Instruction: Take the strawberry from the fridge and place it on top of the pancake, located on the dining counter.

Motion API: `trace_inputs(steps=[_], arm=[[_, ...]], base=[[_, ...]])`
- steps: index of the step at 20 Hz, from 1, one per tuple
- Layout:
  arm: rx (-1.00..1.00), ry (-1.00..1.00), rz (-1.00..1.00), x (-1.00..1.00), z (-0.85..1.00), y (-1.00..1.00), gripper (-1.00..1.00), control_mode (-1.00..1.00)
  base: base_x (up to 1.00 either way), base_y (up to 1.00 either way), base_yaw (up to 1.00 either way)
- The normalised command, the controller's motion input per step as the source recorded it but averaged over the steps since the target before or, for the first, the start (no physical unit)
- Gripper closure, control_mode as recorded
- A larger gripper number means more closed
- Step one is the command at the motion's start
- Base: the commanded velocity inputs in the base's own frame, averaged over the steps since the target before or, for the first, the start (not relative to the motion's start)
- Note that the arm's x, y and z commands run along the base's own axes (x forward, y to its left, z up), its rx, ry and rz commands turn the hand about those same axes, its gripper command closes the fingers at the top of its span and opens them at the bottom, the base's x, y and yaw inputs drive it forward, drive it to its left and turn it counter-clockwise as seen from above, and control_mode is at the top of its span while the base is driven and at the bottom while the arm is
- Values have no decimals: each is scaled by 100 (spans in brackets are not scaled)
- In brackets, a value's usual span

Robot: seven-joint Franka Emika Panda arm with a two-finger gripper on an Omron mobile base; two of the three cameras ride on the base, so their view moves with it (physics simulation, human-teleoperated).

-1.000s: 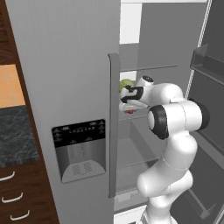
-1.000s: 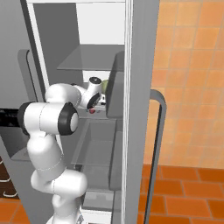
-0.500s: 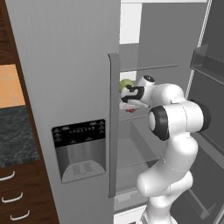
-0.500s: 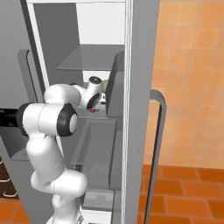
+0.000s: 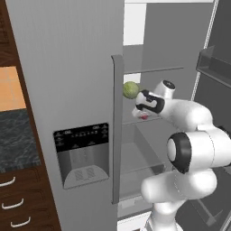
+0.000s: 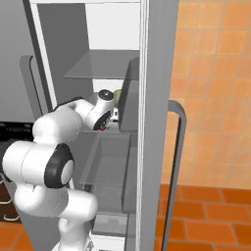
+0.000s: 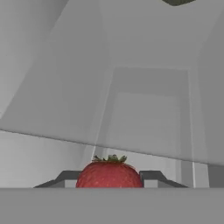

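Red strawberry (image 7: 109, 173) sits pinched between the jaws of the gripper (image 5: 140, 113), inside the open grey fridge (image 5: 67, 67) at middle shelf (image 5: 153, 70) height. Green ball (image 5: 131, 90) lies just beside the gripper, toward the closed door's long handle (image 5: 117, 131). White arm blocks most of the berry from both base views; a red speck shows (image 6: 102, 128). Ball is partly hidden behind the door edge in the right view (image 6: 117, 94).

strawberry (image 7: 109, 173) bottom cut off
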Motion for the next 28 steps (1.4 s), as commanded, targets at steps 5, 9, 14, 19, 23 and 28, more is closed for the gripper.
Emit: trace_inputs(steps=[5, 9, 14, 19, 23, 28], arm=[[-9, 0, 0, -88, 62, 23, 100, -100], [-7, 0, -1, -100, 52, 5, 100, -100], [-3, 0, -4, -96, 49, 0, 100, -100], [-1, 14, -22, -74, 22, 0, 100, -100], [0, 14, -37, -73, 44, 0, 100, -100], [-1, 4, -29, -87, 26, -1, 100, -100]], base=[[0, 0, 0], [0, 0, 0], [0, 0, 0], [0, 0, 0], [0, 0, 0], [0, 0, 0]])
